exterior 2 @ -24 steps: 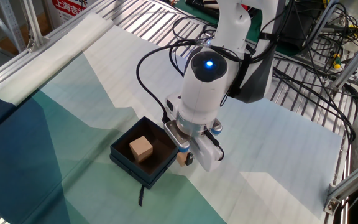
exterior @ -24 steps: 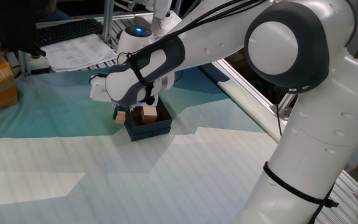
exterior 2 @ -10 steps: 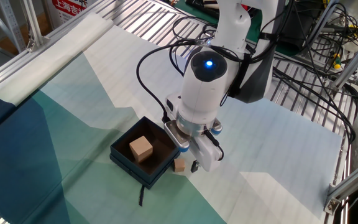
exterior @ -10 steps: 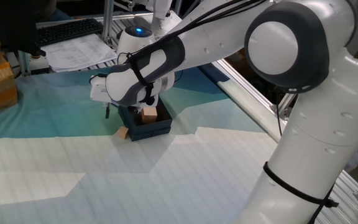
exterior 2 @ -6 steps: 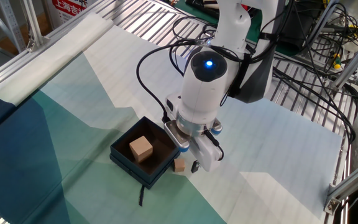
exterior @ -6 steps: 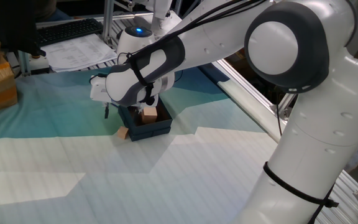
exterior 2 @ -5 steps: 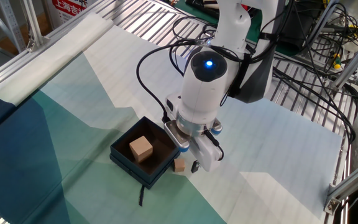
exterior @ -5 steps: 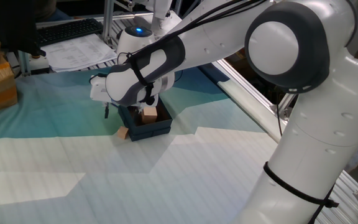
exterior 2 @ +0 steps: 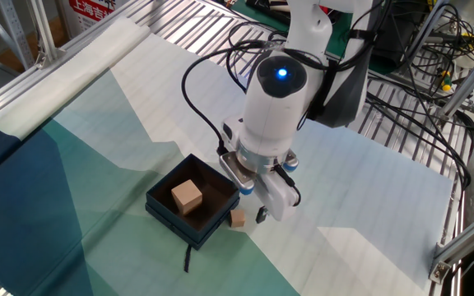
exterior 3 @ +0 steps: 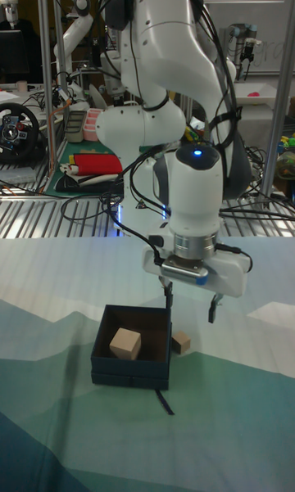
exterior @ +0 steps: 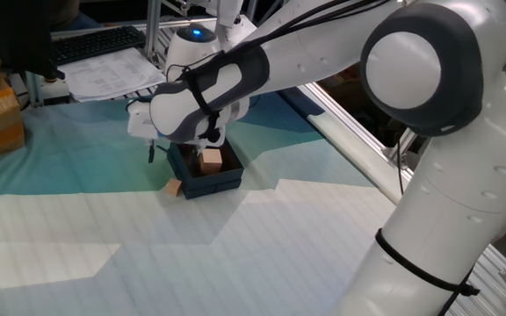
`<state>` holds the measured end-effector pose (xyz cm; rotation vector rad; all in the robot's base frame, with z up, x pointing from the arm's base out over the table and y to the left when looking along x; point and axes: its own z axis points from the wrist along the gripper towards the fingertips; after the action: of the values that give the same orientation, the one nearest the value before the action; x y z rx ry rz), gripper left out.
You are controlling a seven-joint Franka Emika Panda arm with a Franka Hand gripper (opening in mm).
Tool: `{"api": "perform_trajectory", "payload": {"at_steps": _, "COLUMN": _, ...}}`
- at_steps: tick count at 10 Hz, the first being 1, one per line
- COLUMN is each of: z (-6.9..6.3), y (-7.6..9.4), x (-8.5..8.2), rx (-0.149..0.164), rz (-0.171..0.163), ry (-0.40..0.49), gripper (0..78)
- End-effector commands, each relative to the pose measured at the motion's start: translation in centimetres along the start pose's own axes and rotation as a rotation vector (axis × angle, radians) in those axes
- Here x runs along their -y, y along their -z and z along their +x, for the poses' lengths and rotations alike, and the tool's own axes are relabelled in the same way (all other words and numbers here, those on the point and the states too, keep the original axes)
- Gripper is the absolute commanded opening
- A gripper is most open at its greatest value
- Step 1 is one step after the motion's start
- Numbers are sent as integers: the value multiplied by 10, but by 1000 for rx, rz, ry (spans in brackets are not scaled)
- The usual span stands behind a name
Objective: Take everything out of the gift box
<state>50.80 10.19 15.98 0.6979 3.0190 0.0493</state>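
Tall fixed view — gift box [exterior 3: 131, 367] holds one cube [exterior 3: 125, 344]; fingers [exterior 3: 212, 309] spread, empty.

The white Franka arm reaches down over the table with its wrist pointing straight down, a blue light glowing on the last wrist joint. Its gripper [exterior 3: 190, 301] hangs clear of the cloth with the two dark fingers [exterior 3: 212, 307] spread wide apart and nothing between them; in the other fixed view the gripper [exterior 2: 253, 200] shows below the wrist flange, one fingertip dark against the cloth. In one fixed view the hand is mostly hidden behind the forearm, and only one thin dark finger [exterior: 151, 153] shows at its left side.
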Motion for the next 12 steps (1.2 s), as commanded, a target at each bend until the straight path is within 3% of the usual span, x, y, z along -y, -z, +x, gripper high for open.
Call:
{"api": "perform_trajectory", "payload": {"at_steps": 1, "z": 4, "y": 32, "x": 1, "rx": 0, "rz": 20, "ry": 15, "gripper": 775}}
{"api": "perform_trajectory", "payload": {"at_steps": 6, "z": 0, "y": 35, "x": 4, "rx": 8, "rz": 35, "ry": 37, "gripper": 775}}
{"api": "perform_trajectory", "payload": {"at_steps": 12, "z": -27, "y": 36, "x": 28, "rx": 7, "rz": 41, "ry": 111, "gripper": 775}}
